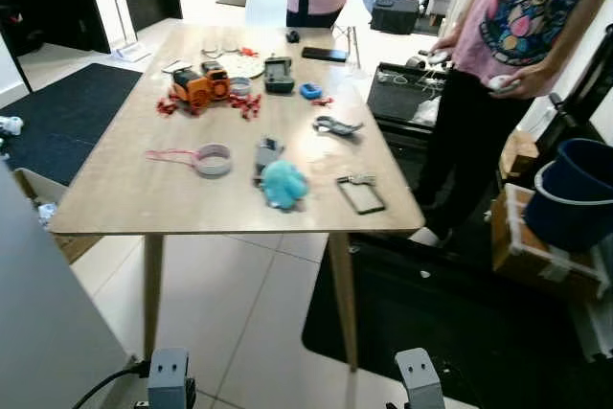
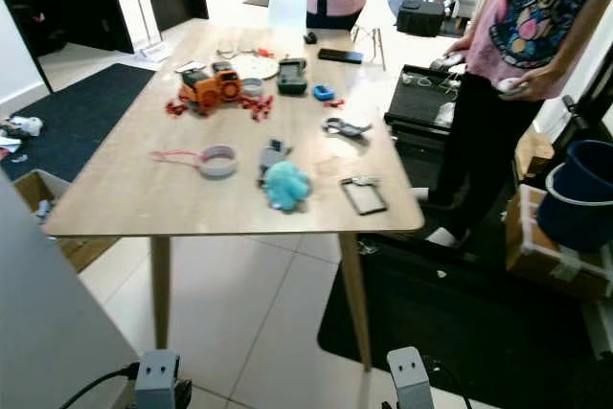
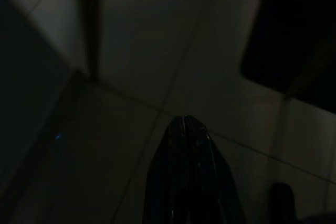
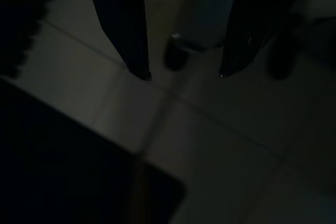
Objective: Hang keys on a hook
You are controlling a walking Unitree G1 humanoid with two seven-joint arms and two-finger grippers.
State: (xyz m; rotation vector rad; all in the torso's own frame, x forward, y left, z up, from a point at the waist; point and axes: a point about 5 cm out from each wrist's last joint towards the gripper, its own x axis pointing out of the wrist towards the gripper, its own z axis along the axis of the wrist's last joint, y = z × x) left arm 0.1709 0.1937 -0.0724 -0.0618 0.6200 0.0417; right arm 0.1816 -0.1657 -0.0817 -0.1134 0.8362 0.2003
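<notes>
Pale floor tiles (image 1: pixel 239 323) below us; left gripper (image 3: pixel 185 124) closed, right gripper (image 4: pixel 184 74) spread, both empty; cluttered light wooden table (image 1: pixel 124 198) ahead.

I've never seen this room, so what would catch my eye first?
A fluffy teal toy sits near the wooden table's front edge, with a bright orange toy vehicle farther back among scattered red pieces. A person in a colourful patterned shirt stands at the table's right side.

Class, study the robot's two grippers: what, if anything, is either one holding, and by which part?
Nothing is held. The left gripper hangs shut over the floor tiles; the right gripper hangs open. The keys lie untouched on the table.
</notes>
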